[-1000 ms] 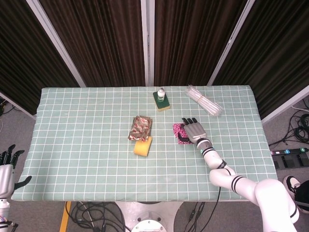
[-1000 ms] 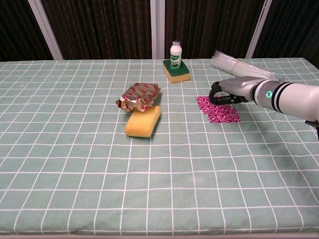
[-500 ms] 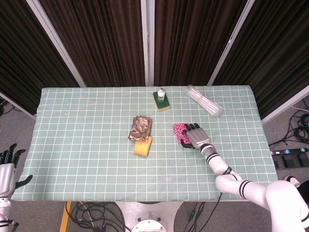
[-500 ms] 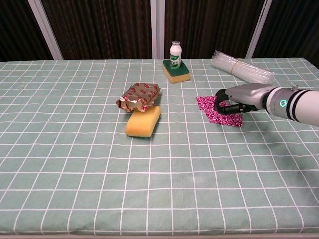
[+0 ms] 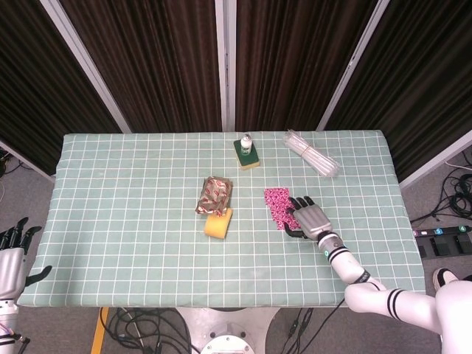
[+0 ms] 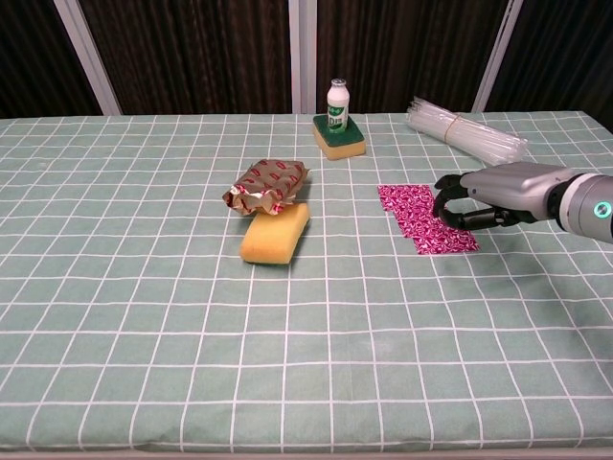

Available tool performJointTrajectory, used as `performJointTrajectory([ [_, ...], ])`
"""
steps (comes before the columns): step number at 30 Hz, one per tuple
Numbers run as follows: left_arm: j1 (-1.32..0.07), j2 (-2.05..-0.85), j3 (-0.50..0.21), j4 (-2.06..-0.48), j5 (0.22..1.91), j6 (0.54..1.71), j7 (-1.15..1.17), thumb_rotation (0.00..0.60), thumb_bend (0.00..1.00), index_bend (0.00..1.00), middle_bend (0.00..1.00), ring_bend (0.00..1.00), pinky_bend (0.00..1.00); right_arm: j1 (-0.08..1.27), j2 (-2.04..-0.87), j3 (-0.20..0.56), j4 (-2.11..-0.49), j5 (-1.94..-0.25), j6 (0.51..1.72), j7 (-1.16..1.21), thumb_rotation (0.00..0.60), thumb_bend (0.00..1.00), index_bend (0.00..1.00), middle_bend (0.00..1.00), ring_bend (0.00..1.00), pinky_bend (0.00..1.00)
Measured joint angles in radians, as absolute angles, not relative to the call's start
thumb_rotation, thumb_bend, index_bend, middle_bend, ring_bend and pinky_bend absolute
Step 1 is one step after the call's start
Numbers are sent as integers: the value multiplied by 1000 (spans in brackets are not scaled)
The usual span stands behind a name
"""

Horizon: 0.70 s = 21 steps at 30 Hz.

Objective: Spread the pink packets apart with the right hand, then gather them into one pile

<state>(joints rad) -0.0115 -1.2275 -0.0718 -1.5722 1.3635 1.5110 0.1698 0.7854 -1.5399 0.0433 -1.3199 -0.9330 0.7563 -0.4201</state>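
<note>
Right robot hand (image 6: 484,196) palm-down with fingers curled, fingertips (image 6: 448,213) pressing the near-right end of the pink packets (image 6: 420,218), gripping nothing. Packets fanned flat leftward from those fingertips; how many, impossible to tell. Left robot hand (image 5: 10,254) cut off at frame edge, fingers apart, empty.

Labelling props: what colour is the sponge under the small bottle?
Green sponge; chest view shows it best.

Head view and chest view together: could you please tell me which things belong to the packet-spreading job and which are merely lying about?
Belong to the job:
- flat pink patterned packets
- right hand, fingers resting on the packets' near edge

Lying about:
- yellow sponge block
- crinkled red-and-gold foil wrapper
- small white bottle on a green-and-yellow sponge
- bundle of clear plastic straws
- left hand, off the table
</note>
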Motion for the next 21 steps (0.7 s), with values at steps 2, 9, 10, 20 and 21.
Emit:
performJointTrajectory([
  [2, -11, -1227, -71, -1573, 1365, 1512, 171, 600, 124, 268, 180, 153, 165, 784, -1539, 45, -1316, -929, 755, -420, 31, 483, 226, 0, 0, 0],
  [9, -10, -1224, -71, -1582, 1367, 1518, 175, 600, 124, 268, 180, 153, 165, 804, -1593, 73, -1213, -912, 722, -396, 29, 482, 227, 0, 0, 0],
  [10, -8, -1223, -71, -1583, 1365, 1518, 176, 600, 124, 268, 180, 153, 165, 810, -1609, 79, -1187, -909, 711, -390, 28, 483, 227, 0, 0, 0],
  [20, -4, -1222, -68, -1587, 1363, 1521, 179, 600, 124, 268, 180, 153, 165, 836, -1681, 87, -1093, -918, 657, -369, 30, 481, 226, 0, 0, 0],
  [21, -4, -1222, -68, -1586, 1363, 1521, 178, 600, 124, 268, 180, 153, 165, 834, -1679, 85, -1095, -919, 658, -370, 33, 481, 226, 0, 0, 0],
])
